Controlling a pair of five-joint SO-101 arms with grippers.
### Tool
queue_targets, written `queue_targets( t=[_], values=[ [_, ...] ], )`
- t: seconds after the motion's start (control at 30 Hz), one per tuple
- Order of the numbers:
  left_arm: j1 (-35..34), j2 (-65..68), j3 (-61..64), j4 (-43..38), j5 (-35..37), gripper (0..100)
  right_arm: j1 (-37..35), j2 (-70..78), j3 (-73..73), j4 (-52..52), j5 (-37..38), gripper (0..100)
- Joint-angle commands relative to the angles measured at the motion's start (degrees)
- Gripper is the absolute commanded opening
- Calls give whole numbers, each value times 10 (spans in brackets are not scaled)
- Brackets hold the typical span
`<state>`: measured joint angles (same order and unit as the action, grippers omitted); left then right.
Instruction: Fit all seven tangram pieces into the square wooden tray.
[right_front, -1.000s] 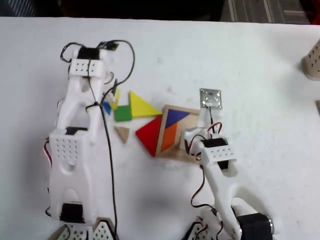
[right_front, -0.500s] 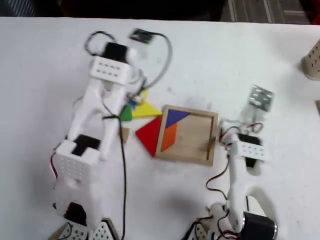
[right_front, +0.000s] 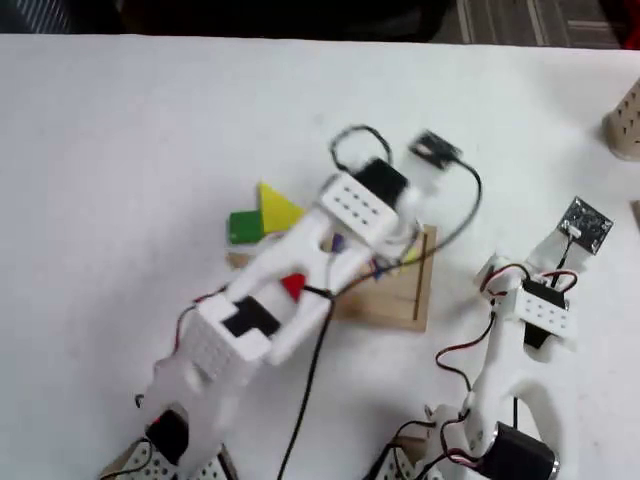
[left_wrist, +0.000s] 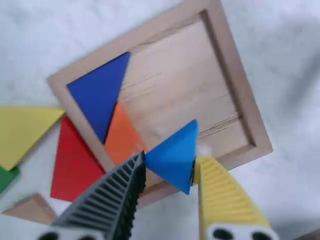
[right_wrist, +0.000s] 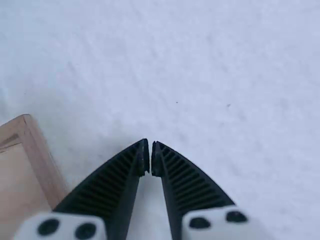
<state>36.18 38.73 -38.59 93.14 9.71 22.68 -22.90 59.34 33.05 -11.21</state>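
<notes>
High view: the left arm lies stretched over the wooden tray (right_front: 412, 292). A yellow triangle (right_front: 277, 207) and a green square (right_front: 244, 227) lie near it.

Left wrist view: the left gripper (left_wrist: 170, 161) pinches a small blue triangle (left_wrist: 176, 152) over the tray's edge. A big blue triangle (left_wrist: 100, 92) and an orange parallelogram (left_wrist: 122, 140) lie inside the tray.

Right wrist view: the right gripper (right_wrist: 150, 157) is closed on nothing, beside the tray's corner.

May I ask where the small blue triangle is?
Left wrist view: the small blue triangle sits in the left hand, over the wooden tray's rim near the orange parallelogram.
</notes>
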Motion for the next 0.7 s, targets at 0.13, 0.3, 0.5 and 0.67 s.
queue_targets(
  t=[0.13, 0.3, 0.5, 0.67],
  values=[
    [58, 21, -11, -52, 7, 223, 2, -22, -25, 3, -7, 16],
    [38, 22, -11, -35, 11, 321, 1, -22, -25, 3, -7, 16],
    [36, -12, -27, 26, 0, 320, -10, -22, -23, 2, -7, 16],
    [-33, -97, -55, 88, -49, 238, -11, -22, -23, 2, -7, 16]
  ],
)
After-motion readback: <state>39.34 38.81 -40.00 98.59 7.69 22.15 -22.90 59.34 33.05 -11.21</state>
